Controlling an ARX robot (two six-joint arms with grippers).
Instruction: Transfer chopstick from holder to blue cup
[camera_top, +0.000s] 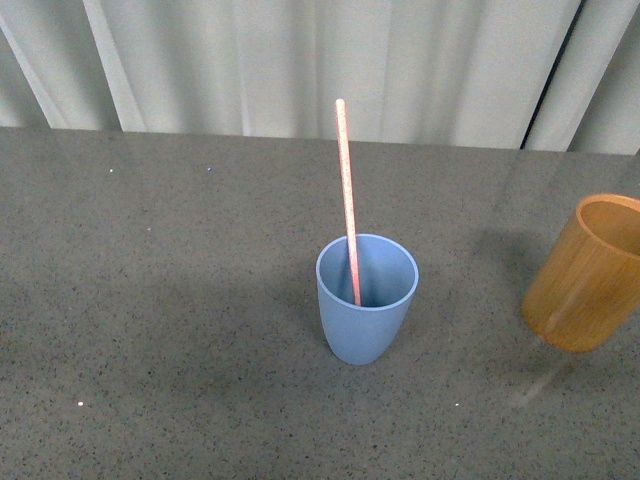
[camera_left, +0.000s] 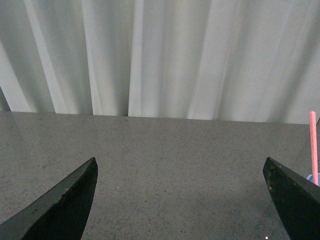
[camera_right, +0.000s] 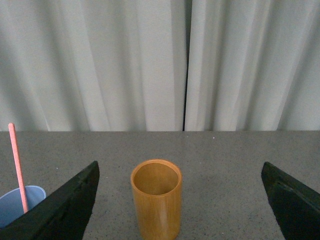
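**Operator:** Nearest my front camera is the blue cup (camera_top: 366, 300), upright on the grey surface (camera_top: 150, 330). The chopstick (camera_top: 347, 190) stands inside it, its lower end resting against the inner wall and its upper part leaning slightly away toward the curtain (camera_top: 300, 60). By my reading, the transfer looks finished.

**Observer:** And the holder?

**Operator:** The holder (camera_right: 156, 197) is well apart on the right, upright and empty as far as I can see in.

**Observer:** If you had to regrip the stick?

**Operator:** I'd judge it light, stiff, smooth and apt to pivot, so I'd pinch the exposed shaft well above the rim.

**Observer:** Hands?

**Operator:** The left hand (camera_left: 180, 200) has its fingers spread wide, holding nothing; the right hand (camera_right: 180, 200) is likewise spread and empty, facing the holder.
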